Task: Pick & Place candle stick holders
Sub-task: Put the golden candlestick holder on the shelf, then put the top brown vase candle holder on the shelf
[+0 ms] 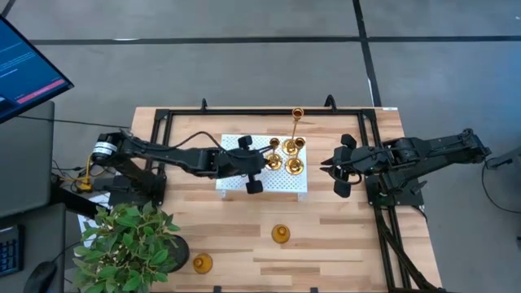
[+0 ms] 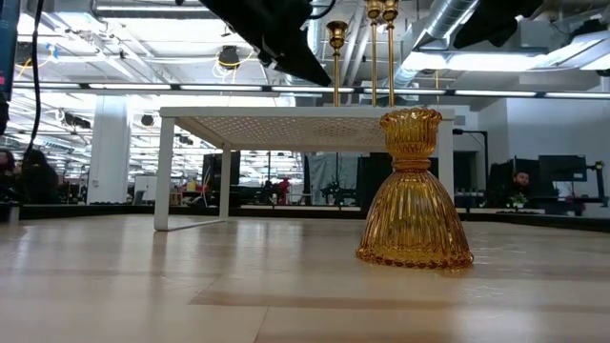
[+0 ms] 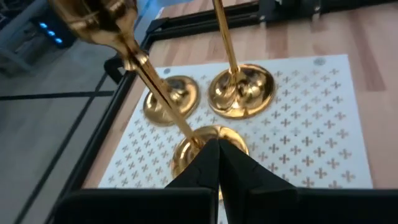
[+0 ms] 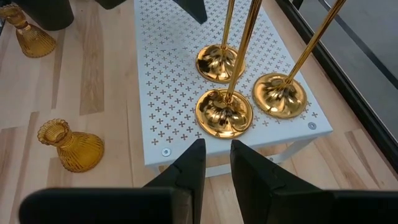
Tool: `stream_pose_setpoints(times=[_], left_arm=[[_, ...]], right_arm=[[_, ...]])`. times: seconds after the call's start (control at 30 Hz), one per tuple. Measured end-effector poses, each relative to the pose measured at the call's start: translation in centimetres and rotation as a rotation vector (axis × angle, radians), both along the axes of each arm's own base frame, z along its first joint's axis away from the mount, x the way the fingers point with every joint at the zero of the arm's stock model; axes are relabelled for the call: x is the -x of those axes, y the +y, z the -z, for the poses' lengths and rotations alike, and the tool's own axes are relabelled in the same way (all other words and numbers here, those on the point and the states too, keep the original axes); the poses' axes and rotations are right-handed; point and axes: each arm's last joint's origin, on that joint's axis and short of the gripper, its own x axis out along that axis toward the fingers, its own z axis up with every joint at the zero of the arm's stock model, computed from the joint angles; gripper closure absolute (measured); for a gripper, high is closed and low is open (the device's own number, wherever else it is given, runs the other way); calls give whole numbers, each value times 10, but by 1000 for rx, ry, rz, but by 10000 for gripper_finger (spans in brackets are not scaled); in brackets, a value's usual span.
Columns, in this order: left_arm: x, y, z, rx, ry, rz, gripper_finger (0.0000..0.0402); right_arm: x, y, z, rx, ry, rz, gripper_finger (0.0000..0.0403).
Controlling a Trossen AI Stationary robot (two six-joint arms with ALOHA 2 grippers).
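Note:
Three gold candle stick holders stand by their round bases on the right part of the white perforated tray (image 1: 234, 181). One is near the middle (image 1: 274, 162), and two taller ones (image 1: 294, 165) (image 1: 296, 122) stand beside it. My left gripper (image 1: 262, 163) is over the tray, shut beside the first holder's thin stem (image 3: 163, 99). My right gripper (image 1: 326, 167) is open and empty just off the tray's right end, its fingers (image 4: 216, 149) pointing at the bases. Two amber ribbed glass holders (image 1: 280, 234) (image 1: 202, 263) stand on the wood nearer the front. My left gripper is shut beside the shorter gold holder's stem, not gripping it. The fingers come from the table's left, slanting down, beside the stem. The holder stands upright with its base (image 3: 186, 152) on the tray.
A black metal frame (image 1: 163, 114) runs around the table's back and sides. A potted plant (image 1: 130, 244) stands at the front left corner. In the low view one amber holder (image 2: 413, 191) stands in front of the tray (image 2: 286, 124). Bare wood lies along the front.

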Motion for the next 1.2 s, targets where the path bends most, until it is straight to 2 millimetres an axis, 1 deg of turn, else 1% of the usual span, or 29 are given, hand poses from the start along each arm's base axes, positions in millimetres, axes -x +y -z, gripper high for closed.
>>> stream_pose_setpoints(times=[0.27,0.47,0.77,1.1,1.2], left_arm=[[-1,9,0,8,-15,-10,400],[-5,15,-4,12,-75,4,400],[-5,25,-5,17,-88,-12,400],[-7,24,-8,17,-114,41,399],[-7,20,-8,18,-112,52,399]], right_arm=[[0,0,0,0,0,0,337],[0,0,0,0,0,0,337],[0,0,0,0,0,0,337],[0,0,0,0,0,0,337],[0,0,0,0,0,0,337]])
